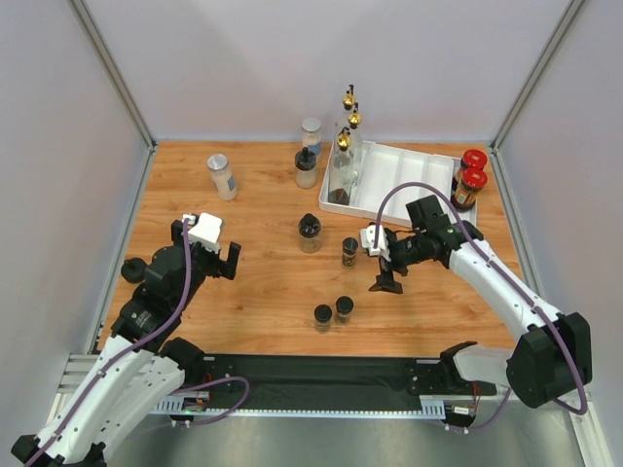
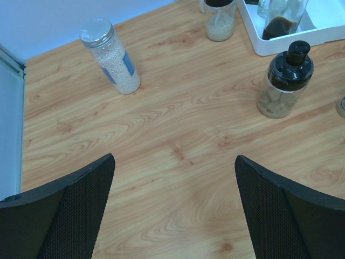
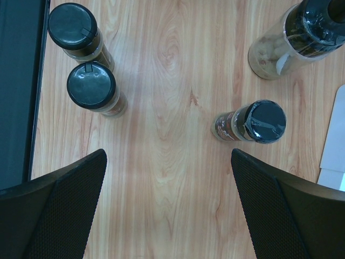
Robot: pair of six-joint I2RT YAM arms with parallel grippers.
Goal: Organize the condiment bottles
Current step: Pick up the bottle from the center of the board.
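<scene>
Ahead of the wide-open, empty right jaws, black-capped spice jar (image 3: 249,123), left jaws equally wide, empty

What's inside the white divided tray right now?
A gold-spouted bottle holding dark liquid stands in the white tray, at its left end. Red-capped jars stand at its right end; the middle looks bare, though a cable crosses it. Whether the second spouted bottle behind it stands inside is unclear.
</scene>
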